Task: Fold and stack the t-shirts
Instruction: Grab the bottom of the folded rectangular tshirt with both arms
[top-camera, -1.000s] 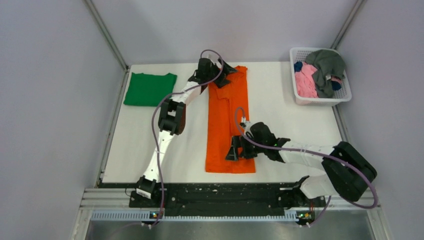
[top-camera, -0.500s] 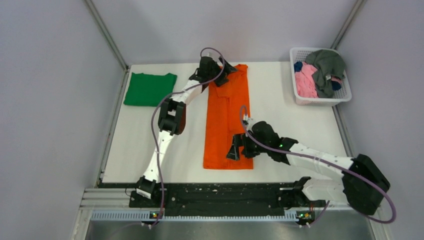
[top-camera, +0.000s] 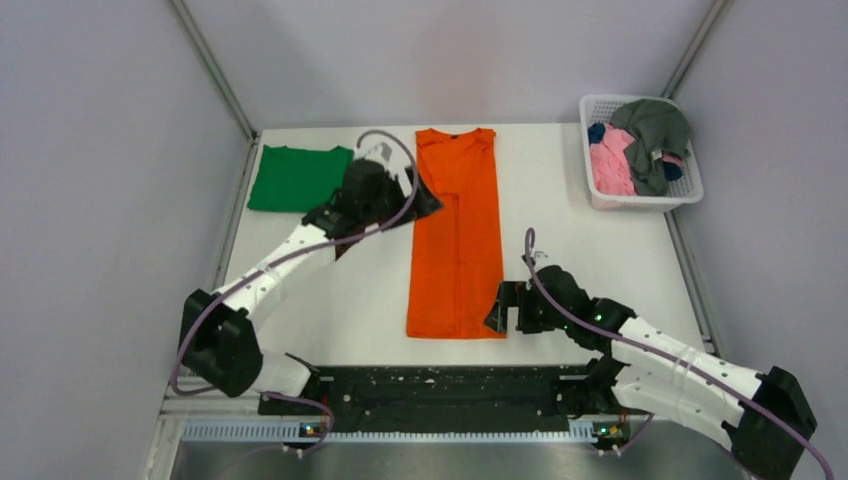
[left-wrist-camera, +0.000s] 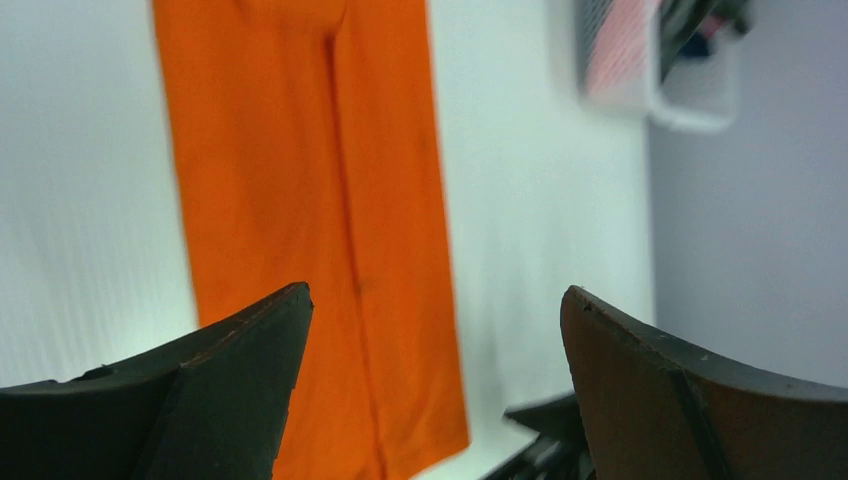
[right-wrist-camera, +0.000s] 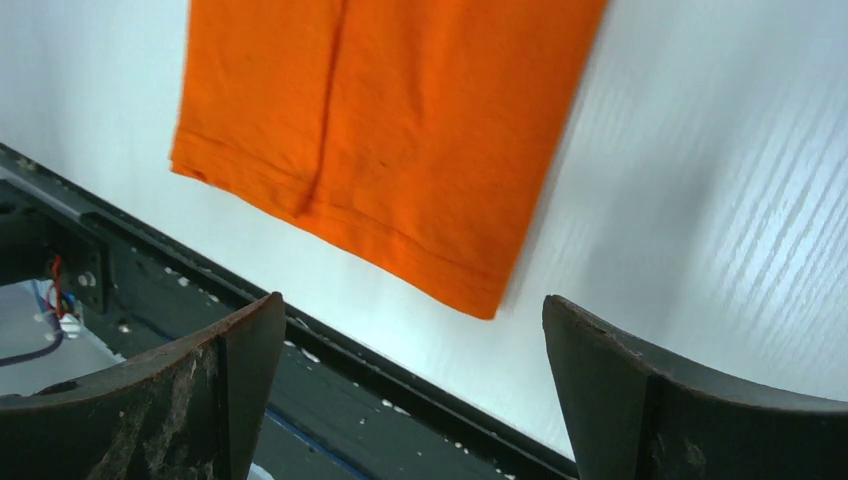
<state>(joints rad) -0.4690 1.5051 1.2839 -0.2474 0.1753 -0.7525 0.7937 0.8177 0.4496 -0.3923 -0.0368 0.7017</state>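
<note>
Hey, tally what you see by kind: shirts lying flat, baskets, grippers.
Shirts lying flat: 2, the orange shirt and the green shirt
Baskets: 1, the basket
Grippers: 2, the left gripper and the right gripper, both open
Total: 5

Basket (left-wrist-camera: 695, 105) blurred at top edge, orange t-shirt (right-wrist-camera: 400, 120) cropped above hem

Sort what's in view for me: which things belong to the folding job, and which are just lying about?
Job:
orange t-shirt, folded into a long strip
green t-shirt, folded
pink garment, grey garment and dark blue garment, heaped in the basket

Lying about:
the basket itself
black base rail
</note>
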